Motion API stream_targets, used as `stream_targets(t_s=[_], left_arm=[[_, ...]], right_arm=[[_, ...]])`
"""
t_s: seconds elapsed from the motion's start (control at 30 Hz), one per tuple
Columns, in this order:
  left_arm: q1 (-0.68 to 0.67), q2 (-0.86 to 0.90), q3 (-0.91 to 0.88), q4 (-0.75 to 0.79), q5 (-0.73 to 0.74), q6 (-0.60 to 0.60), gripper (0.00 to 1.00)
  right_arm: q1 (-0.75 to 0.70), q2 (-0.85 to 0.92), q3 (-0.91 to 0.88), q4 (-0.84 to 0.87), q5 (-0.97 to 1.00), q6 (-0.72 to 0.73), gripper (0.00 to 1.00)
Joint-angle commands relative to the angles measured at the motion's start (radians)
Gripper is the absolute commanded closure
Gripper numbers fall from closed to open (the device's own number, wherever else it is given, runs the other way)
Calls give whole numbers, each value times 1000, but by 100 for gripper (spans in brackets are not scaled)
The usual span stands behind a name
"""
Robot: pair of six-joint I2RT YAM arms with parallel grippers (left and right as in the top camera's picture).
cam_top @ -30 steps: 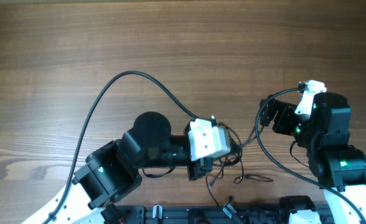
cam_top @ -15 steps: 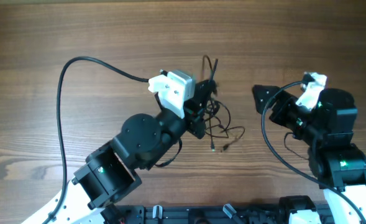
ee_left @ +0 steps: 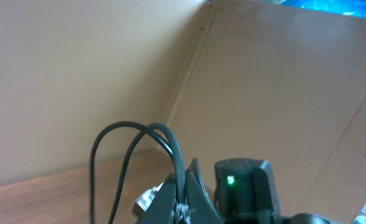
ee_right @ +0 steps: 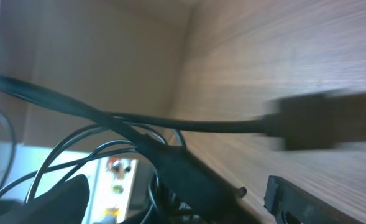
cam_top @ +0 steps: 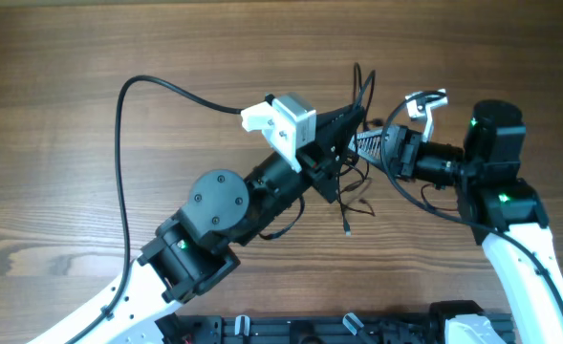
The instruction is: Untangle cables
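Clamped shut on the cables (cam_top: 357, 86), the left gripper (cam_top: 356, 110) holds the bunch up with loose strands hanging below it, while the right gripper (cam_top: 369, 141), fingers apart just beside it, looks best advised to pinch one strand and pull slowly.

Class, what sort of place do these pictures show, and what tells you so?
Probably a robotics lab bench: two robot arms over a wooden table, thin black cables between them, cardboard-like screens behind.

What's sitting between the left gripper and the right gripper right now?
In the overhead view, strands of the cables and the right gripper's own grey finger span the short stretch between the left gripper and the right gripper.
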Motion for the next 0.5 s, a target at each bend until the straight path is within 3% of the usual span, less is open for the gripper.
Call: stream_targets(t_s=[0.0,0.1,0.23,0.3,0.47], left_arm=[[-2,27,3,39,15,24,96],[-2,50,3,79,16,23,96],[-2,61,3,111,18,23,96],[-2,61,3,113,100,24,96],[-2,71,3,124,143,23,96]], right_arm=[[-3,40,14,42,-177,3,10],[-3,42,14,69,-224,3,13],[-3,42,14,72,-238,3,29],[-3,42,14,75,-241,3,38],[-3,42,14,98,-278,3,53]])
